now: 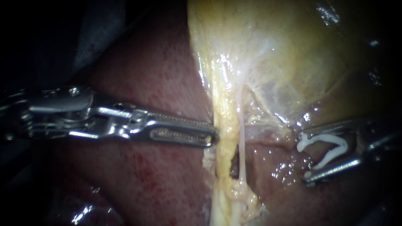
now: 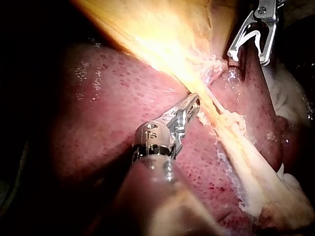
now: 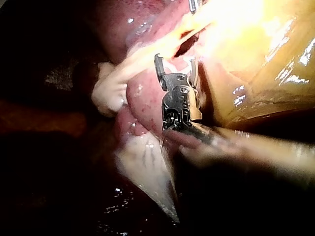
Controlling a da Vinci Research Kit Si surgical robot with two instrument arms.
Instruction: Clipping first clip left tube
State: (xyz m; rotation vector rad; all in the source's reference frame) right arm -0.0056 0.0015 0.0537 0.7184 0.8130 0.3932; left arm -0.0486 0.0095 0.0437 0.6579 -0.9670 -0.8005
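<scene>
The left tube [image 1: 223,138] is a thick yellow strand running down from the gallbladder [image 1: 293,50]. A thin pale tube [image 1: 242,142] hangs just to its right. My left instrument [image 1: 211,134] comes in level from the left, its jaws shut on the yellow strand's left edge; the left wrist view shows these jaws [image 2: 195,100] at the same strand [image 2: 231,132]. My right instrument [image 1: 302,160] waits right of both tubes, apart from them. Its jaws stand wide with a white clip [image 1: 331,144] seated between them. The right wrist view shows that instrument [image 3: 175,61] short of the strand.
Dark red liver [image 1: 146,83] lies behind and below both instruments. Wet pale membrane [image 1: 272,121] spreads from the gallbladder's base toward my right instrument. In the left wrist view my right instrument [image 2: 247,56] hangs beyond the strand, over liver [image 2: 108,113].
</scene>
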